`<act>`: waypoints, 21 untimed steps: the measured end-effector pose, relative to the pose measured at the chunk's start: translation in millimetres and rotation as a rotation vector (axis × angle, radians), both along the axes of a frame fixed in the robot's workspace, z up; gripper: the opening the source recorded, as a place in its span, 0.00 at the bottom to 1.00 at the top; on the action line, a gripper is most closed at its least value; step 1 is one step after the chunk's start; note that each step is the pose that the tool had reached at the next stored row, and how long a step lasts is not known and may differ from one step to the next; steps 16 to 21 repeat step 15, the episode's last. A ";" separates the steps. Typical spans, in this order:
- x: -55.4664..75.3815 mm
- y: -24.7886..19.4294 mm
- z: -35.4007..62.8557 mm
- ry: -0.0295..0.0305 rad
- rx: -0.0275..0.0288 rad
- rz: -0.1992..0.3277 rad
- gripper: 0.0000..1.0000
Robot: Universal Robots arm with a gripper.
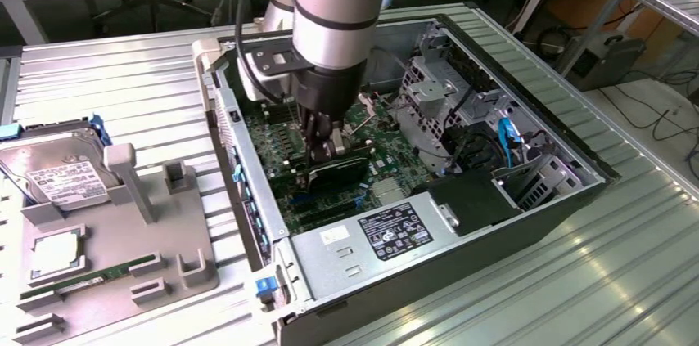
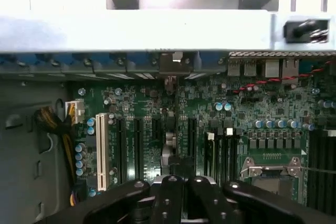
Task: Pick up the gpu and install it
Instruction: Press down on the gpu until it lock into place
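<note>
The gpu (image 1: 336,173) is a dark flat card standing on edge over the green motherboard (image 1: 278,150) inside the open computer case (image 1: 525,223). My gripper (image 1: 326,148) reaches down into the case and is shut on the card's upper edge. In the wrist view the gpu (image 2: 168,145) appears edge-on as a thin strip between the expansion slots. Its silver bracket end (image 2: 176,59) meets the case's rear wall, and the black fingers (image 2: 157,198) of my gripper (image 2: 177,182) close around it. Whether the card sits fully in a slot cannot be told.
A silver power supply (image 1: 382,235) fills the case's near corner, and drive cages with cables (image 1: 480,141) are at the exterior view's right. On the exterior view's left, a grey fixture (image 1: 110,256) holds a hard drive (image 1: 55,170), a processor (image 1: 55,252) and a green RAM stick (image 1: 93,275).
</note>
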State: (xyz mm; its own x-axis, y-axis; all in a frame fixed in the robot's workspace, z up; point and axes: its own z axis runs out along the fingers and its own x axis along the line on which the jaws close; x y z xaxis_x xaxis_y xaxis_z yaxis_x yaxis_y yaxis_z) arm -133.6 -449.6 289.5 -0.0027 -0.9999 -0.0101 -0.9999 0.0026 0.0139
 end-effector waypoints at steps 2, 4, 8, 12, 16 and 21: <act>0.0 -0.1 11.7 0.0002 -0.0003 0.000 0.11; 0.0 0.0 17.8 0.0001 -0.0001 0.000 0.11; 0.0 0.0 17.9 0.0001 -0.0001 0.000 0.11; 0.0 0.0 17.9 0.0002 -0.0002 0.000 0.11; 0.0 0.0 17.9 0.0001 -0.0002 0.000 0.11; 0.0 0.0 17.9 0.0001 -0.0002 0.000 0.11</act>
